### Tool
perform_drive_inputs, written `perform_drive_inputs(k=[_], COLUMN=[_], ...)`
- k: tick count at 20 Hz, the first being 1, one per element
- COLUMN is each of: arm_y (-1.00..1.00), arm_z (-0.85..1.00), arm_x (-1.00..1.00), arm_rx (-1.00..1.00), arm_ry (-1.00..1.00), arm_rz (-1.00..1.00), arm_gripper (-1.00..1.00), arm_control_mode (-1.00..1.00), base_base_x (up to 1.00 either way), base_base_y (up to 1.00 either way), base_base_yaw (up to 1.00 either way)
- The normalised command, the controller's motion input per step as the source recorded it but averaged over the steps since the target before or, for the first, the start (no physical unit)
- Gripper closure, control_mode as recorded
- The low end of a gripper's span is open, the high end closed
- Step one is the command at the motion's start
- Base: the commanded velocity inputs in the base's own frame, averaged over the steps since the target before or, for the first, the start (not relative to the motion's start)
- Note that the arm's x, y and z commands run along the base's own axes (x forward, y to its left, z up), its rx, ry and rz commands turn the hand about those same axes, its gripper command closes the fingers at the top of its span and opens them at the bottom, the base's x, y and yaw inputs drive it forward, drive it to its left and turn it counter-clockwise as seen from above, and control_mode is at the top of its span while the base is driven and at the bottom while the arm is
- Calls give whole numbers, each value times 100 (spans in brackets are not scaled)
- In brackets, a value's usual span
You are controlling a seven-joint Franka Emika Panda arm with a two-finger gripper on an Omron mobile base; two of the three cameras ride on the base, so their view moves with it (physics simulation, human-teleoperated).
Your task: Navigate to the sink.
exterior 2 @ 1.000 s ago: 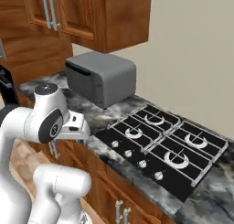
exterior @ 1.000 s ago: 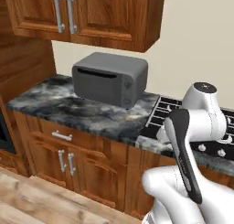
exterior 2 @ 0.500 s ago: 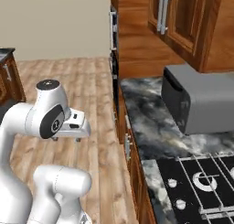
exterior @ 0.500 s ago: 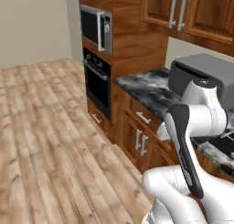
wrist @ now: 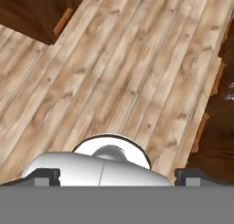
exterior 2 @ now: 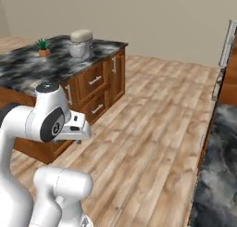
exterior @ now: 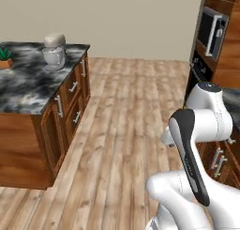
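A kitchen island (exterior: pixel 33 130) of dark wood stands at the left of the left base view, its marbled dark tabletop (exterior: pixel 28 79) carrying a small potted plant (exterior: pixel 3 57) at the far left edge and, to the right of that plant, a grey stand mixer (exterior: pixel 53 49) near the island's far corner. Drawers and doors with metal handles (exterior: pixel 60 106) run along the island's side that faces the open floor. To the right of the island, the light wooden plank floor (exterior: pixel 122 130) stretches back to a plain beige wall (exterior: pixel 117 22). Further right rises the white arm (exterior: pixel 201 126), folded over its base, and behind it at the right edge stands a tall wooden cabinet with a built-in microwave (exterior: pixel 213 29).

In the right base view the same island (exterior 2: pixel 88 82) lies behind the arm (exterior 2: pixel 48 124), with plant (exterior 2: pixel 44 46) and mixer (exterior 2: pixel 81 43) on top; a second marbled tabletop (exterior 2: pixel 217 175) runs down the right edge.

The sink cannot be made out on either surface. In the hand view the gripper (wrist: pixel 116 175) points down at the floor (wrist: pixel 119 67); its dark fingertips (wrist: pixel 43 175) sit far apart at the bottom corners, so it is spread wide with nothing between them.
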Motion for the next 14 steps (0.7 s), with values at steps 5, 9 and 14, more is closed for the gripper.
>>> perform_drive_inputs(k=[5, 9, 14], arm_y=[0, 0, 0], arm_z=[0, 0, 0], arm_x=[0, 0, 0], arm_rx=[0, 0, 0], arm_ry=[0, 0, 0], arm_rz=[0, 0, 0], arm_gripper=[-100, -100, -100], arm_control_mode=[100, 100, 100], base_base_x=[58, 77, 86], base_base_y=[12, 16, 28], base_base_yaw=[82, 75, 69])
